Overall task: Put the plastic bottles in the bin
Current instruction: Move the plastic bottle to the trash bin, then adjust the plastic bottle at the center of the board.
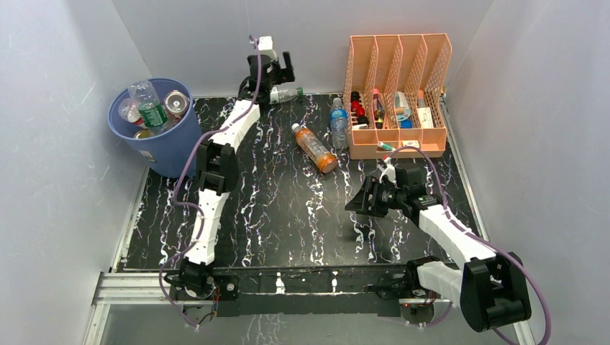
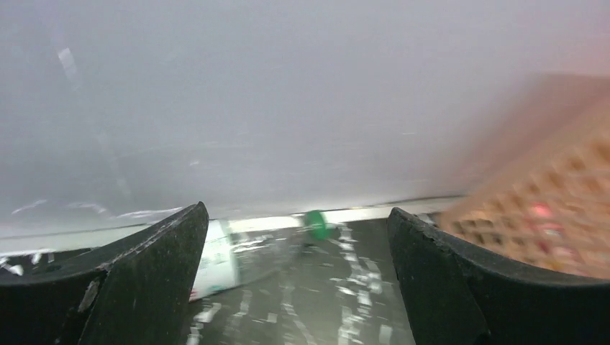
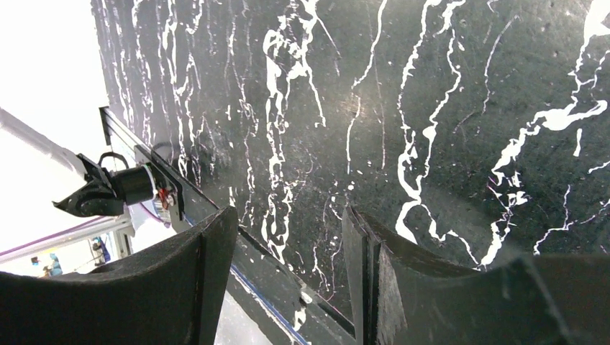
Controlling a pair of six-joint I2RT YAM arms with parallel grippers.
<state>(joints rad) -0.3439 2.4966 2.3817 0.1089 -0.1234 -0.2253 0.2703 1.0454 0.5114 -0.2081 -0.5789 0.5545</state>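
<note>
Lab cell: white walls (image 1: 50, 180), railed table (image 1: 288, 215)

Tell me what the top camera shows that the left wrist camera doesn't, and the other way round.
Only the top view: the bin holding bottles, an orange bottle, a blue-capped bottle, the right gripper. Only the left wrist: how wide the left gripper stands open. Both: the green-capped bottle lying on the table, the organizer.

We read no legible text: labels on the plastic bottles (image 1: 315, 147) and the bin (image 1: 178, 144) are too small to resolve.
</note>
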